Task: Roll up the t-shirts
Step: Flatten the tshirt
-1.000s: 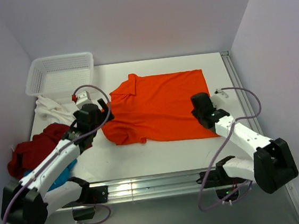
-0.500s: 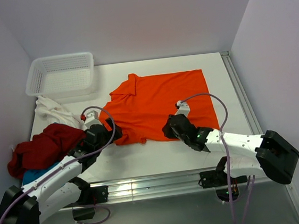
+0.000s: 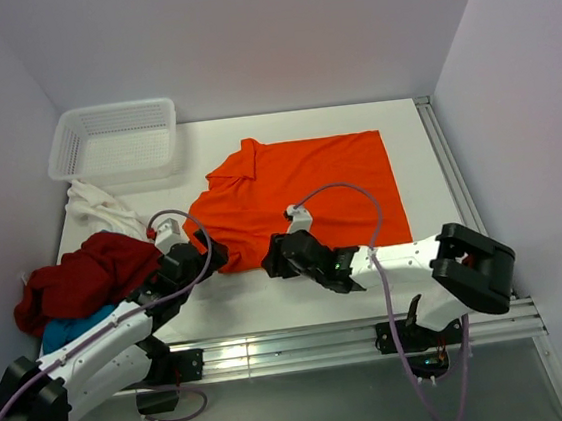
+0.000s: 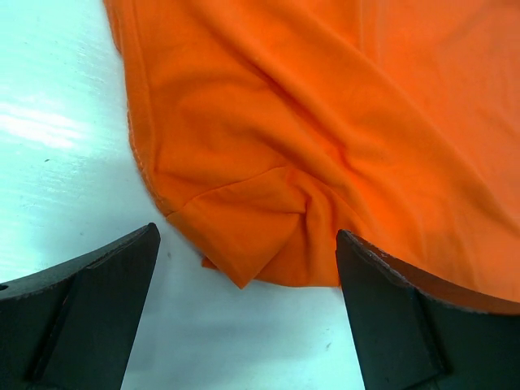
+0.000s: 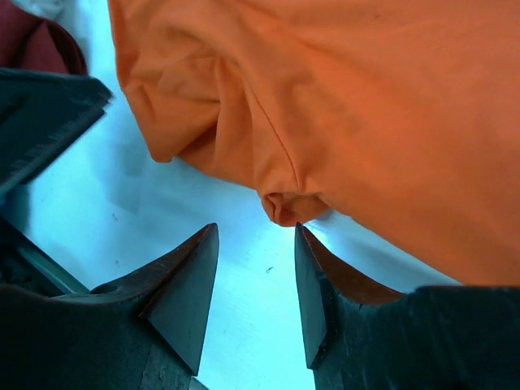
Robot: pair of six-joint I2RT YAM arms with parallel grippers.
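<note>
The bright orange collared t-shirt (image 3: 309, 192) lies spread flat mid-table, collar to the left. My left gripper (image 3: 217, 254) is open at its near-left corner, and the folded sleeve tip (image 4: 244, 252) lies between the wide-apart fingers, untouched (image 4: 247, 231). My right gripper (image 3: 274, 256) is open beside the left one at the front hem. A small bunched fold of orange cloth (image 5: 286, 207) sits just beyond its fingertips (image 5: 257, 226), with nothing between them. Dark red (image 3: 77, 277), white (image 3: 94, 202) and blue (image 3: 82, 324) t-shirts lie heaped at the left edge.
A white mesh basket (image 3: 113, 138) stands at the far left corner. Walls close in the table at the back and on both sides. A metal rail (image 3: 275, 347) runs along the near edge. The two grippers are close together near the shirt's front-left corner.
My right arm swung from the shirt's right edge leftward along the front hem and its jaws opened. The left gripper slid toward the near-left corner of the orange shirt.
</note>
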